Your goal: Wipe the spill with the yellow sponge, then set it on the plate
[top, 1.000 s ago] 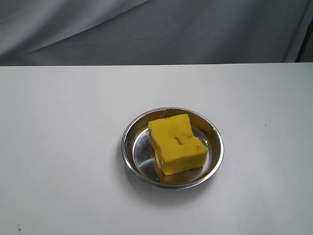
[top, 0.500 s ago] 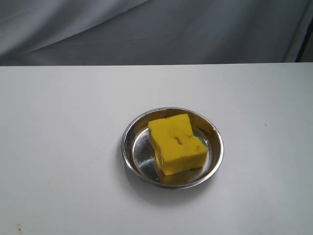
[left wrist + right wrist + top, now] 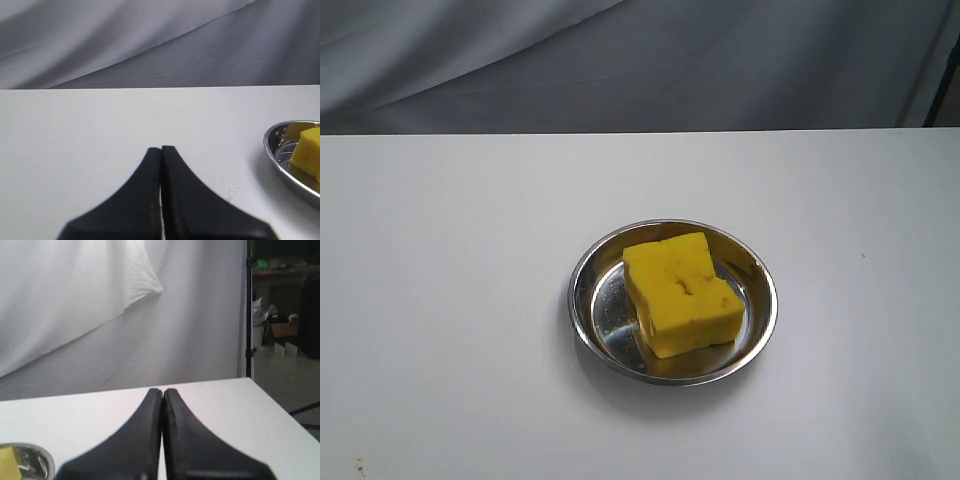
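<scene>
The yellow sponge lies inside the shiny steel plate a little right of the table's middle, tilted and with a dark stain on its top face. Part of the sponge and the plate's rim also show in the left wrist view, off to the side of my left gripper, which is shut and holds nothing. My right gripper is shut and holds nothing too, with the plate's rim at that picture's corner. Neither gripper shows in the exterior view. No amber puddle is visible on the table.
The white table runs back to a grey draped cloth. A faint speckled patch marks the table between my left gripper and the plate. Past the table's right edge stand a dark pole and room clutter.
</scene>
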Available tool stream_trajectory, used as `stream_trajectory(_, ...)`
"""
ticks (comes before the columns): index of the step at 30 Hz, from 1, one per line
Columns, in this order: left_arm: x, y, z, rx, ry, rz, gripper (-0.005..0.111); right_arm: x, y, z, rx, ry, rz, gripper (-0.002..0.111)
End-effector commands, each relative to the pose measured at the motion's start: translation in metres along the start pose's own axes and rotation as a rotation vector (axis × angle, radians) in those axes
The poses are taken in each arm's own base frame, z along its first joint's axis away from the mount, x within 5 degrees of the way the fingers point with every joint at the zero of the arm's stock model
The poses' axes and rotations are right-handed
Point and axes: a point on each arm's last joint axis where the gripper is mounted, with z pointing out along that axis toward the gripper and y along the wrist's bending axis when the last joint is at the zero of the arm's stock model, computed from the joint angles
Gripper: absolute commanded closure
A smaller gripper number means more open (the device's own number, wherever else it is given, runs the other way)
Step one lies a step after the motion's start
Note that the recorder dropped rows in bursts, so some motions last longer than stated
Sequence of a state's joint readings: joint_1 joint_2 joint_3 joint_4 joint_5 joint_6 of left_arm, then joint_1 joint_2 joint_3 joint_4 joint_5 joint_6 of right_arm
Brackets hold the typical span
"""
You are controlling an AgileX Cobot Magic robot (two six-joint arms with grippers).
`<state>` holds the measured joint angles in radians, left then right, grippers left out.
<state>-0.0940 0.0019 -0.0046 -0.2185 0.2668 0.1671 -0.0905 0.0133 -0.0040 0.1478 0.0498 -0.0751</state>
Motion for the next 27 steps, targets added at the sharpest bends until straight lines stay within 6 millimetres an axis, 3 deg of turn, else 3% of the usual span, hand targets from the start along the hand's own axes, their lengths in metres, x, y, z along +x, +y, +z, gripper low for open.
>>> stream_trajectory(1, 0.001, 0.000, 0.000, 0.005, -0.001, -0.008, 0.107, 0.008, 0.001, 0.000, -0.009, 0.077, 0.013, 0.108)
stream_trajectory(12, 0.001, 0.000, 0.000, 0.005, -0.001, -0.008, 0.107, 0.026, 0.004, -0.004, -0.033, 0.273, 0.058, 0.108)
stream_trajectory(19, 0.001, 0.000, 0.000, 0.005, -0.001, -0.008, 0.107, 0.025, 0.000, -0.004, -0.011, 0.263, -0.055, 0.108)
stream_trajectory(27, 0.001, 0.000, 0.000, 0.005, -0.001, -0.010, 0.107, 0.025, 0.000, -0.004, -0.013, 0.263, -0.048, 0.108)
